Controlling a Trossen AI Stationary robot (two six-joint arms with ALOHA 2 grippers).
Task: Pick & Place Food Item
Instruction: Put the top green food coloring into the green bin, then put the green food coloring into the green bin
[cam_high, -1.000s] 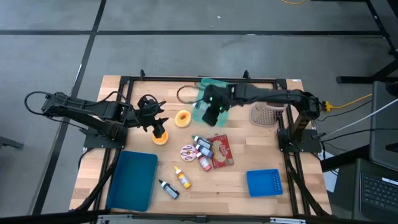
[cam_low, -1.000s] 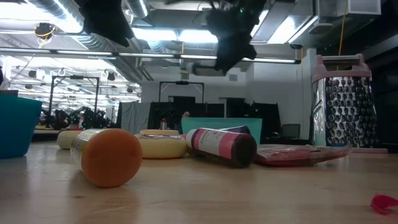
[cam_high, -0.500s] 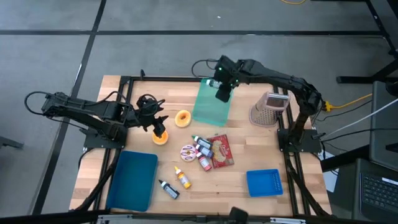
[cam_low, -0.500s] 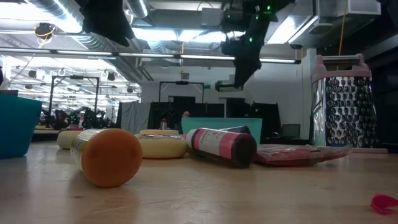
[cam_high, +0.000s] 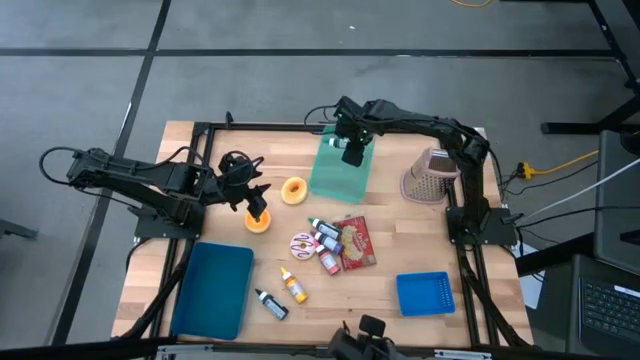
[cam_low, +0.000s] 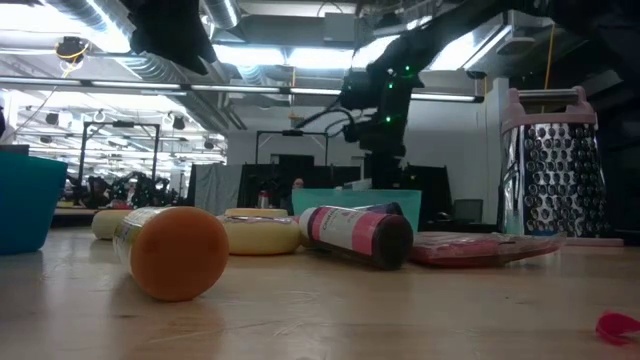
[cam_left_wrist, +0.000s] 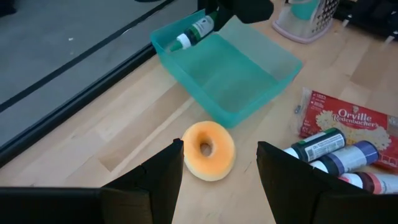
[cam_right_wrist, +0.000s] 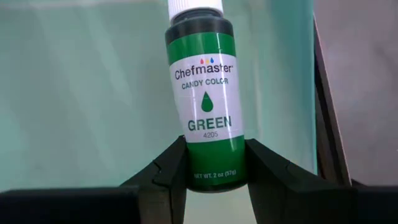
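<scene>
Item: green candy-colour bottle, white-capped, label reading "Chefmaster Candy Color Green", clamped at its base between the two fingers of the right gripper. Location: over the far end of the teal translucent bin, cap pointing into the bin; in the left wrist view the bottle hangs at the bin's rim. Left gripper: jaws apart, nothing between them, held above the table beside an orange-topped doughnut, looking toward the yellow doughnut, which lies on the wood just short of the bin. Surroundings: pink-based box grater standing to the right of the bin; popcorn packet mid-table with a cluster of small colour bottles lying against it and a sprinkled doughnut at its left; an orange bottle and a dark bottle nearer the front; blue tray front left; blue perforated basket front right. Obstructions: none between bottle and bin floor.
</scene>
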